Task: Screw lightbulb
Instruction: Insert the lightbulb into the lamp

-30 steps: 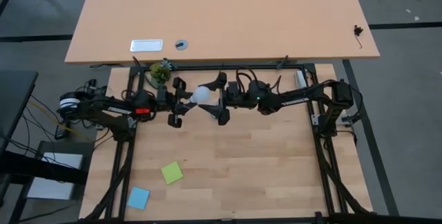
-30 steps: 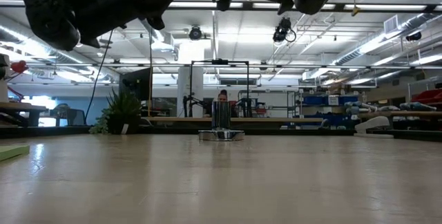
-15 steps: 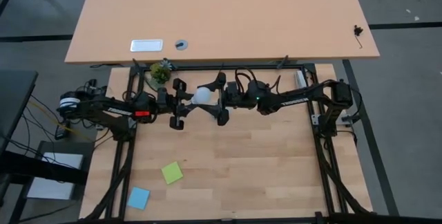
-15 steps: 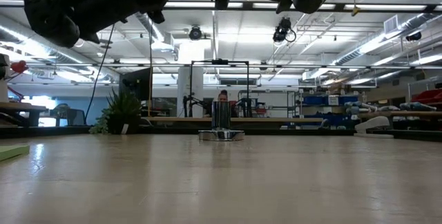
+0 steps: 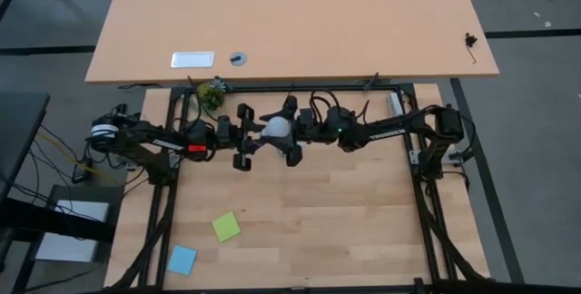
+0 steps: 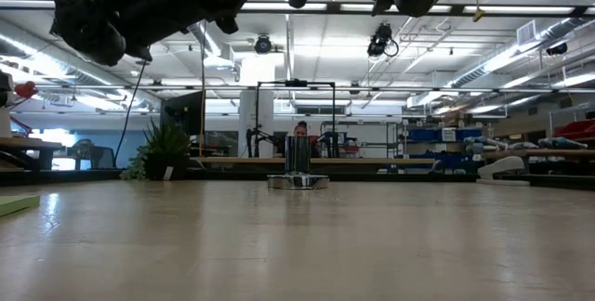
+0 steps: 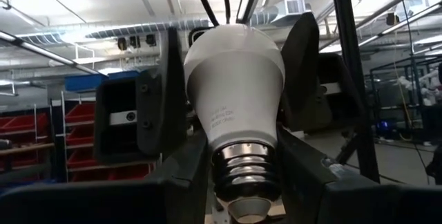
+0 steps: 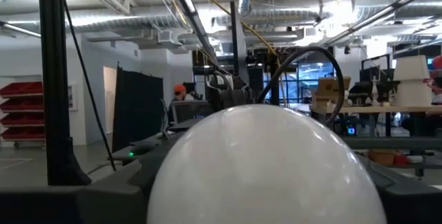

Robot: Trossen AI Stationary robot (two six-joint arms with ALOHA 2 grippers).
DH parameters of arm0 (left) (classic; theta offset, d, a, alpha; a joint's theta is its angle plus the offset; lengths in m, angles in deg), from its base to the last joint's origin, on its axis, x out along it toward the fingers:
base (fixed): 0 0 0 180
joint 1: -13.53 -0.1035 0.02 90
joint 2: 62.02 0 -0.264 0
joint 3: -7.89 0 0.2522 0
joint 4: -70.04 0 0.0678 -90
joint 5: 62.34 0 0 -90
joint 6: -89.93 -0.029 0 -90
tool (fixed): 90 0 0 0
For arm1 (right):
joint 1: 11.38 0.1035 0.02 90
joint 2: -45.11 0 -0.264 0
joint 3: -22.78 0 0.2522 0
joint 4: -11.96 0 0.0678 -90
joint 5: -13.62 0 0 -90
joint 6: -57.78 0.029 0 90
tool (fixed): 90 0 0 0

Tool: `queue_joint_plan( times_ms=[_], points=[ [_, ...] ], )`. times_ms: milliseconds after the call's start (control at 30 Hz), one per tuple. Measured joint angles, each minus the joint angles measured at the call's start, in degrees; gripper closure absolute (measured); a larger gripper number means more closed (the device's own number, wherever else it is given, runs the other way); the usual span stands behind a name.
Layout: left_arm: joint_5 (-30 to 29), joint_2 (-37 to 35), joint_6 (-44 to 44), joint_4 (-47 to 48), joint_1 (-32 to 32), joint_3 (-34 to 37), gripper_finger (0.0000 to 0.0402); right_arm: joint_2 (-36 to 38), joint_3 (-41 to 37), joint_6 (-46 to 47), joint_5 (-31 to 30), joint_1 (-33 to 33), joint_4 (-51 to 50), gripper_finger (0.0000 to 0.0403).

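Mid-air handover, both arms raised above the table, only the socket resting on it.

Lightbulb held aloft between the two arms, long axis roughly level and running arm to arm: screw base toward the left gripper, frosted dome toward the right gripper.

Left fingers narrowed around the metal threads, one each side of the base, in contact. Holding the bulb by its base, by the look of the left wrist view.

Right fingers flanking the glass dome on both sides, set fairly wide; contact with the glass not clear from any view. Cannot tell whether gripping yet or only bracketing. In the right wrist view the dome fills the space dead ahead between those fingers.

Socket standing on the table, well apart and far below both sets of fingers.

Judgement: bulb centred between right fingers, so closing squarely across the dome is the hinge of the next move; left release only safe once right hold is firm. Risk: slip on smooth glass.
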Motion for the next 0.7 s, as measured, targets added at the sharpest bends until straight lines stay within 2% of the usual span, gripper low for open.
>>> queue_joint_plan(
  times_ms=[133,367,700],
  points=[
    [0.13,0.04,0.0,-0.12,0.0,0.0,0.0273,0.02,0.0,-0.09,0.0,0.0,0.0,0.0149],
    [0.12,0.04,0.08,0.21,0.0,0.0,0.0252,0.02,0.0,-0.02,-0.07,0.0,-0.09,0.0133],
    [-2.27,-0.02,2.64,1.03,0.04,0.0,0.0225,0.12,-0.04,0.01,-0.48,-0.11,-0.55,0.0143]
  ],
)
